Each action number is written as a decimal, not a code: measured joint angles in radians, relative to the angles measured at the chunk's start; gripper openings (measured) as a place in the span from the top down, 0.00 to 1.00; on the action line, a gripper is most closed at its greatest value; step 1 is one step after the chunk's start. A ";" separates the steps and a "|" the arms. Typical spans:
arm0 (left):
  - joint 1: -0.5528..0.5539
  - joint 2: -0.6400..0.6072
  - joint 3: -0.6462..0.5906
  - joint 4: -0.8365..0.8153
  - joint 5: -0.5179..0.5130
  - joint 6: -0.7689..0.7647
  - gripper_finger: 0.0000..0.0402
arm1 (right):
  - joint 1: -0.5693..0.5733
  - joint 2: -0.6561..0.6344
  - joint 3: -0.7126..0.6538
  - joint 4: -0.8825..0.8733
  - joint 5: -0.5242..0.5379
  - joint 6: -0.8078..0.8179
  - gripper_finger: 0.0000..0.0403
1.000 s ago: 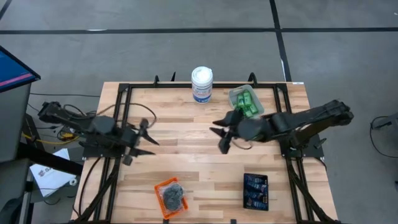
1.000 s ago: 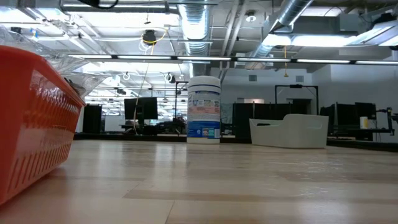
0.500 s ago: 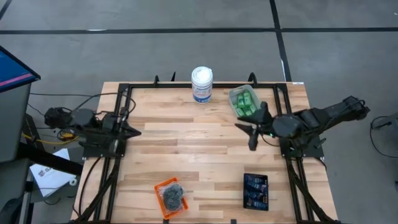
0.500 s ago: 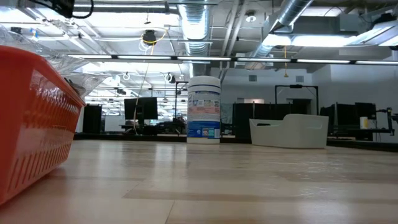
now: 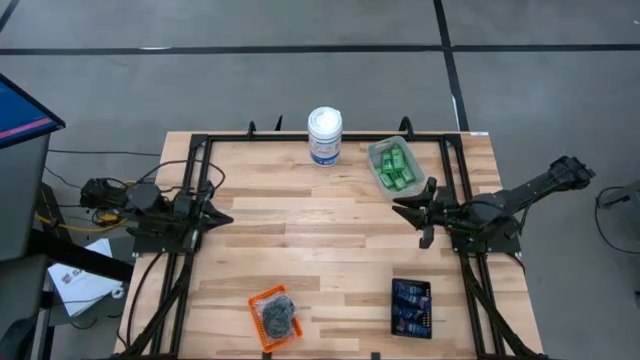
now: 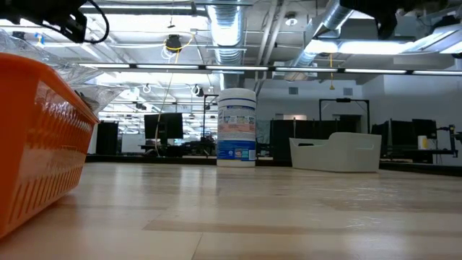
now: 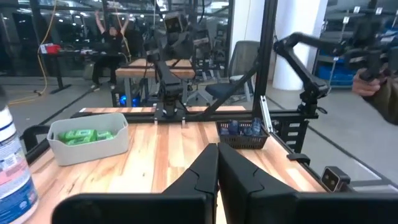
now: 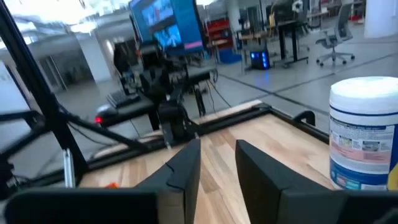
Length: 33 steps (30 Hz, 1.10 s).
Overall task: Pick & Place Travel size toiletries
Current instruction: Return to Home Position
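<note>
Orange basket was cut off at the low view's left edge, white canister was cropped by the left wrist view's edge, dark blue tubes were too small to count.

A butcher-block wooden worktop carries four things, all well apart. A tall white wipes canister with a blue label stands upright at the middle of the far edge. A pale open bin sits near the far right corner, just beside the canister's right. An orange mesh basket rests at the near edge, left of middle. A black mesh tray lies at the near edge toward the right corner. A black metal frame borders the worktop's sides.
</note>
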 joint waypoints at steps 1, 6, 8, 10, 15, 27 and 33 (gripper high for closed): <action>0.000 -0.009 -0.012 0.009 0.007 -0.005 1.00 | 0.000 -0.017 -0.028 0.033 0.000 -0.003 0.77; 0.000 -0.049 -0.078 0.043 0.034 -0.031 1.00 | 0.005 -0.088 -0.151 0.137 -0.001 -0.006 0.81; 0.000 -0.066 -0.109 0.070 0.034 -0.031 1.00 | 0.009 -0.118 -0.197 0.170 -0.002 -0.006 0.83; 0.000 -0.079 -0.139 0.095 0.034 -0.031 1.00 | 0.014 -0.140 -0.242 0.207 -0.003 -0.006 0.84; 0.000 -0.079 -0.198 0.152 0.036 -0.033 1.00 | 0.014 -0.173 -0.355 0.333 -0.004 -0.006 0.87; 0.000 -0.080 -0.320 0.253 0.129 -0.110 1.00 | 0.014 -0.219 -0.468 0.431 -0.005 -0.014 0.97; -0.002 -0.073 -0.341 0.307 0.129 -0.106 1.00 | 0.013 -0.219 -0.469 0.413 -0.005 -0.030 0.99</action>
